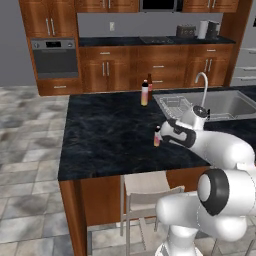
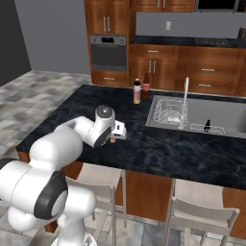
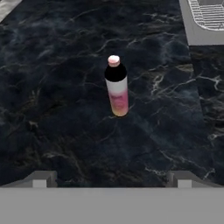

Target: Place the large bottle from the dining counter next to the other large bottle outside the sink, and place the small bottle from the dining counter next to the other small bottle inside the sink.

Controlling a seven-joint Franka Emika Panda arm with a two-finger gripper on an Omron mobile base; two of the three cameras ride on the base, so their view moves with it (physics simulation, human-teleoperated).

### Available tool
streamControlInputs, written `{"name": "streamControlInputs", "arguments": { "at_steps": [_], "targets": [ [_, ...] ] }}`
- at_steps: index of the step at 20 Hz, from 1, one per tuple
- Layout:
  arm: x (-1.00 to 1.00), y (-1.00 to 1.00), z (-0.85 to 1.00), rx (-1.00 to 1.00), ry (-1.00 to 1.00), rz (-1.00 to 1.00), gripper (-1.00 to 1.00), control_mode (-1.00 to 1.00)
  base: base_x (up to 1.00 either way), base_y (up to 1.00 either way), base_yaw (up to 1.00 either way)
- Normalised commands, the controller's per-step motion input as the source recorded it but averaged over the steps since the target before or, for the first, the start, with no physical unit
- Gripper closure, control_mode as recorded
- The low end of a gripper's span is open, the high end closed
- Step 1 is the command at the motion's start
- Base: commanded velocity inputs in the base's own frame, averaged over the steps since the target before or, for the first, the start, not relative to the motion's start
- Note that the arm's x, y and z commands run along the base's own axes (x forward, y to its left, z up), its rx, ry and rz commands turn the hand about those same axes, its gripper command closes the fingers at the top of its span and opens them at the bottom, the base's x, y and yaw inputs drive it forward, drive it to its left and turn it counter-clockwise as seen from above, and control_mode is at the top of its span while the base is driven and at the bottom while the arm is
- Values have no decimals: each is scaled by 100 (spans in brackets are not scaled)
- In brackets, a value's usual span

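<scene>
My gripper hangs with its two dark fingertips spread wide and empty above the glossy black marbled dining counter, where the small bottle, a short smooth pale pinkish cylinder with an orange-tinted base, stands upright between them and farther ahead. From the right base view I also see the rectangular steel sink holding the tiny black bottle, its curved faucet, and the dark brown bottle just beside the tall pale bottle near the basin's corner.

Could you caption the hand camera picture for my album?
Open gripper poised above a small upright bottle on the black counter.
</scene>
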Motion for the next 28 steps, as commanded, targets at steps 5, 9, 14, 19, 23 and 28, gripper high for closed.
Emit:
{"name": "streamControlInputs", "arguments": {
  "at_steps": [5, 9, 14, 19, 23, 28],
  "targets": [
    [25, 0, -8, -2, -1, 0, -100, -100, 0, 0, 0],
    [34, 0, -3, -3, 0, 0, -100, -100, 0, 0, 0],
    [29, 4, -3, 0, 0, 0, -100, -100, 0, 0, 0],
    [9, 8, -6, -2, 0, -2, -100, -100, 0, 0, 0],
    [2, 5, -8, -4, 0, -8, -100, -100, 0, 0, 0],
    [2, 0, -4, -6, -1, -10, -100, -100, 0, 0, 0]
  ]
}}
